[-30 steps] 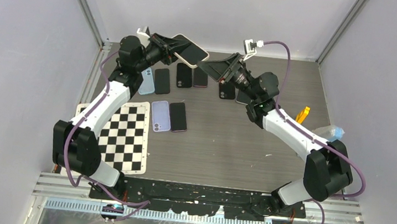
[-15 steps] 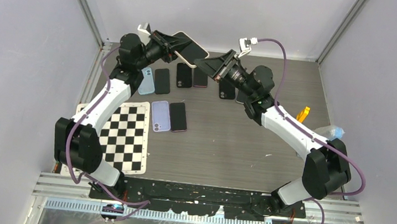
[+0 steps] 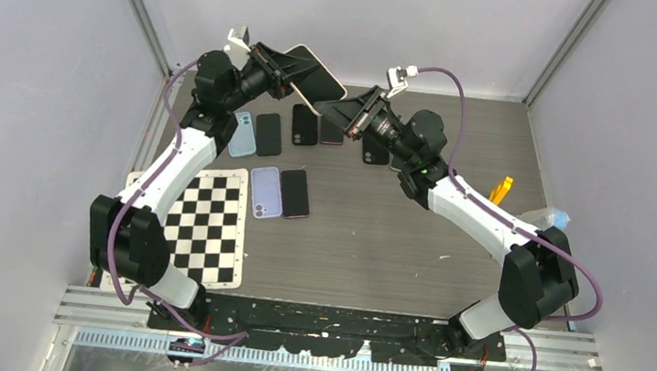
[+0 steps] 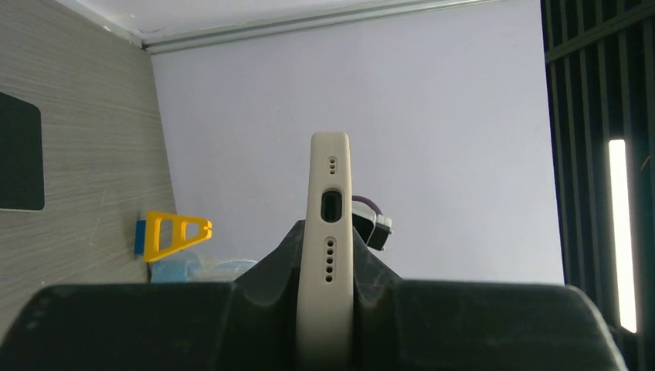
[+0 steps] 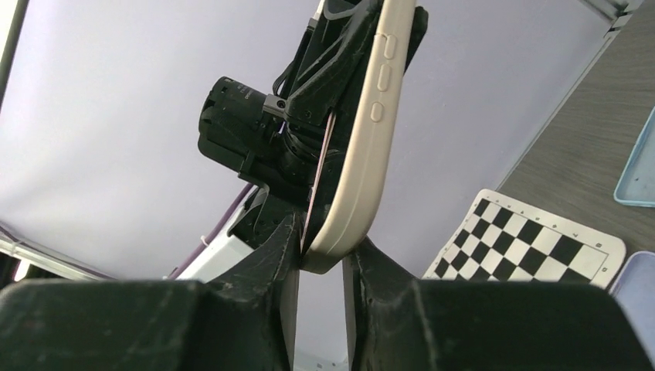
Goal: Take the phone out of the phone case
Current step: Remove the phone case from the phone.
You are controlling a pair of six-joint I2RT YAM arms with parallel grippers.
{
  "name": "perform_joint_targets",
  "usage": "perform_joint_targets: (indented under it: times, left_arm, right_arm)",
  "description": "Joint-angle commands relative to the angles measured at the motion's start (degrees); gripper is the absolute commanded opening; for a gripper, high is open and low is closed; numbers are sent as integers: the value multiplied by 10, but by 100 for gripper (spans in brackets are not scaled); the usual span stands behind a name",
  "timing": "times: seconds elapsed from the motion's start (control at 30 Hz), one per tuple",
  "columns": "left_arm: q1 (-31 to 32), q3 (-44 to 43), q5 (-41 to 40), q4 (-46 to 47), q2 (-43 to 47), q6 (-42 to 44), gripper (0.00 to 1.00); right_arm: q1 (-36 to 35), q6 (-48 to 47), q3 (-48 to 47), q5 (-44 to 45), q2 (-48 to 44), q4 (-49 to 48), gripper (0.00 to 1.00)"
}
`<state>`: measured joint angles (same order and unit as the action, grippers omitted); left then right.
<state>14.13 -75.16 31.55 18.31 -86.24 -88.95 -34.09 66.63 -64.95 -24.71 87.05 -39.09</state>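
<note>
Clamping the phone case (image 4: 328, 178) edge-on between its fingers, the left gripper (image 4: 328, 239) holds it aloft. The right gripper (image 5: 320, 247) pinches the opposite corner. The risk is that this pinch spans case and phone (image 3: 318, 76) together, so a pull could drag both loose or slip off the rounded corner.

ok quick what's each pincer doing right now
left pincer: closed on the cased phone
right pincer: closed on a corner of the same cased phone
</note>
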Motion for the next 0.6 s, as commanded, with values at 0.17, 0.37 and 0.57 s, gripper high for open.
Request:
perform_joint_targets:
  times: [0.17,0.37,0.57]
  left_arm:
    - [7,-43,35,-63,22,-58,0]
    - [8,-24,54,-110,24,-83,0]
    - [8,-3,64,-115,24,-110,0]
  right_arm:
    - [-11,-167,29,-71,-9,-65,16]
    - [-13,-264,36,-129,-15,-63,16]
    - [-21,-376,26,-143,-26,23,18]
